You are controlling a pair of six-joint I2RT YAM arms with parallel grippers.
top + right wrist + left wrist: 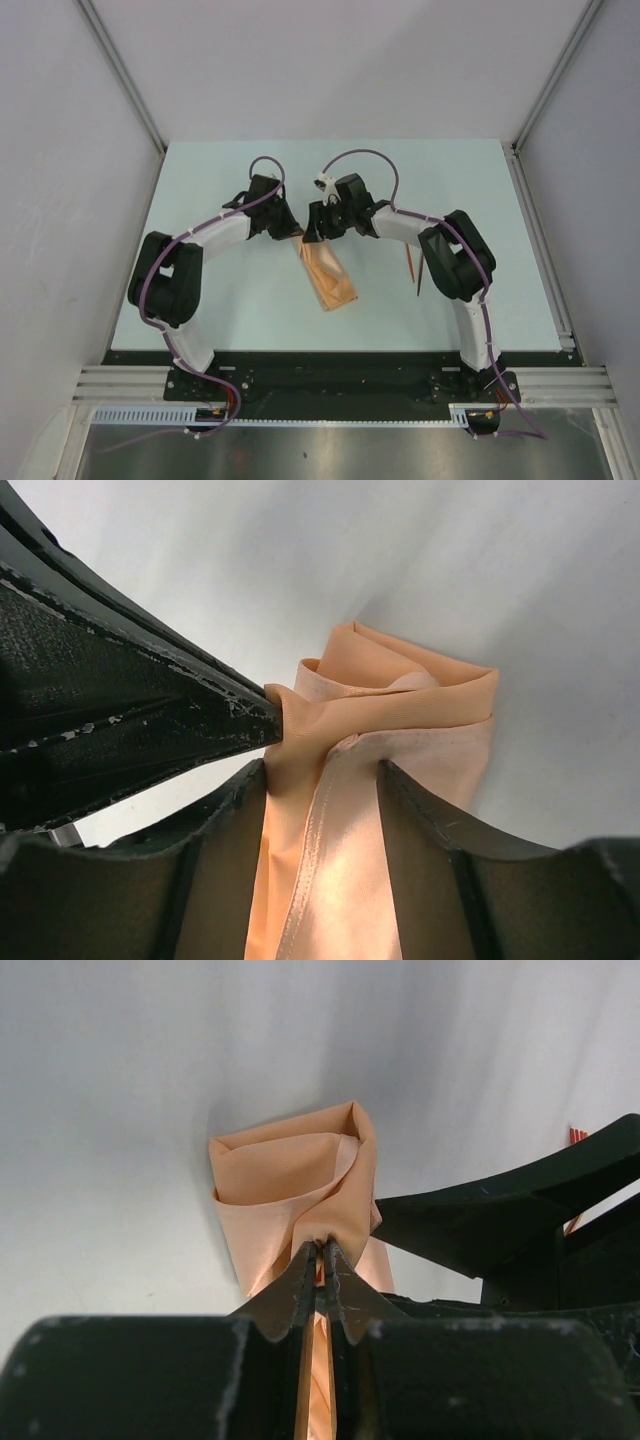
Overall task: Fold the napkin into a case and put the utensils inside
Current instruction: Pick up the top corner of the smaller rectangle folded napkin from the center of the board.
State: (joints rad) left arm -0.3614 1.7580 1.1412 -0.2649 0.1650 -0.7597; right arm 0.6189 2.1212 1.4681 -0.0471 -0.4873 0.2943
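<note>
Left gripper (318, 1250) is found closed, its jaws pinched on a raised fold of the napkin (290, 1175). Right gripper (322, 770) is found with jaws parted, set astride the same cloth, which fills the gap between them. From above, both sets of fingers are seen beyond the wrist bodies, and the napkin's far end is covered by them. The folded cloth is seen as a narrow band running from both grippers back toward the bases. Utensils (413, 268) are noted well apart, outboard of the right gripper beside its arm's elbow; their shapes cannot be made out.
</note>
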